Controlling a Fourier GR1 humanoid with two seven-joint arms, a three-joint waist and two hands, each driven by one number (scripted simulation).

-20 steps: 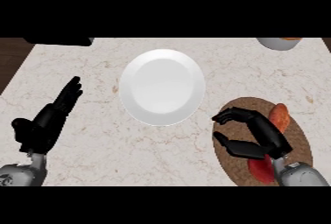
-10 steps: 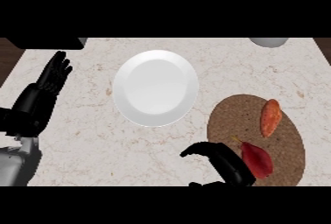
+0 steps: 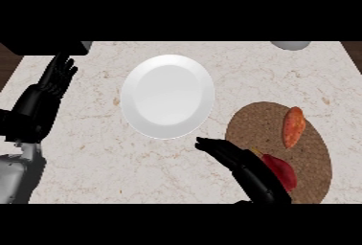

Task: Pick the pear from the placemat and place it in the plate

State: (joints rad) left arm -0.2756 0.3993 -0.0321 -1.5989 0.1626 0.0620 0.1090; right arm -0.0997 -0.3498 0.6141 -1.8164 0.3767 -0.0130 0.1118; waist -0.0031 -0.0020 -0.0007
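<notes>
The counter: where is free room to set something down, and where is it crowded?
Bare counter lies below the plate, between the left hand and right hand, and above the placemat toward the grey bowl. The placemat is crowded: an orange-red item, a red item and the right hand.

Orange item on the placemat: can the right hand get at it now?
Probably yes: the orange item lies uncovered on the placemat, and the open right hand is at the mat's near edge.

There are no words, numbers, labels or signs to read here.
</notes>
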